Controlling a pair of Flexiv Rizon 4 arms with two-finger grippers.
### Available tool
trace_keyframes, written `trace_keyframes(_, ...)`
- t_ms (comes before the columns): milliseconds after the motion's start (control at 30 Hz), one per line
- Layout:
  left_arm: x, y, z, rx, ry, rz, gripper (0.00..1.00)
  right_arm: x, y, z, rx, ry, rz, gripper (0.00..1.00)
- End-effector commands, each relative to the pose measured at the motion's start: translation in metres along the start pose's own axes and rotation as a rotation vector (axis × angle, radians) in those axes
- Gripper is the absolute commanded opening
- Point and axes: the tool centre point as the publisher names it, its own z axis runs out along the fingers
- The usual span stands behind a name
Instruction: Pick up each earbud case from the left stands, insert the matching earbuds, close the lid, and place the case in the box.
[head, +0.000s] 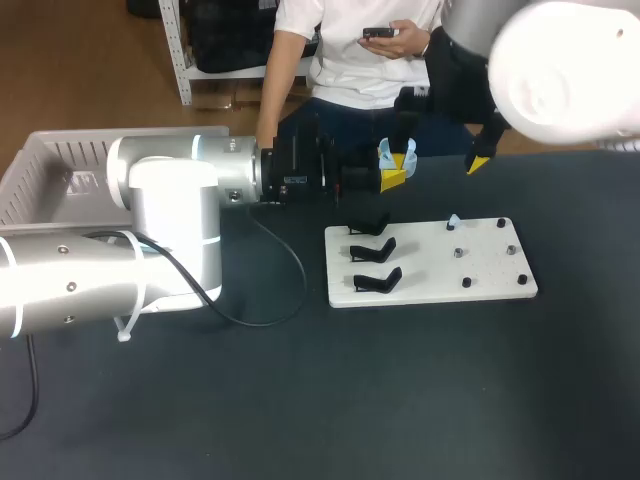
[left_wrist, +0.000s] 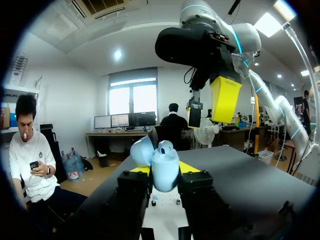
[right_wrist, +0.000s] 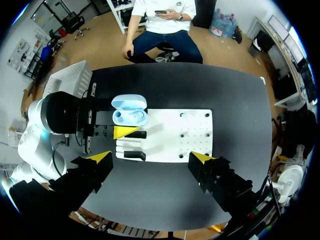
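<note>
My left gripper is shut on a light blue earbud case with its lid open, held above the table behind the white board. In the left wrist view the case sits between the fingers with its lid tipped back. My right gripper hangs open and wide above the case, holding nothing; one yellow fingertip shows overhead. From the right wrist the case lies ahead of my open right gripper. One small blue earbud rests on the board.
Three black stands line the board's left side, with black pegs on its right side. A white box stands at the table's far left. A black cable loops from my left arm across the dark tabletop.
</note>
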Motion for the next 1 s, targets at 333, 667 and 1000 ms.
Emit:
trace_keyframes(333, 0.001, -0.001, 0.000, -0.005, -0.006, 0.005, 0.00, 0.018, -0.003, 0.001, 0.065, -0.210, -0.006, 1.00)
trace_keyframes(667, 0.001, -0.001, 0.000, -0.005, -0.006, 0.005, 0.00, 0.015, -0.028, 0.012, 0.046, -0.223, -0.071, 1.00)
trace_keyframes(1000, 0.001, -0.001, 0.000, -0.005, -0.006, 0.005, 0.00, -0.003, -0.084, 0.042, 0.133, -0.216, -0.042, 1.00)
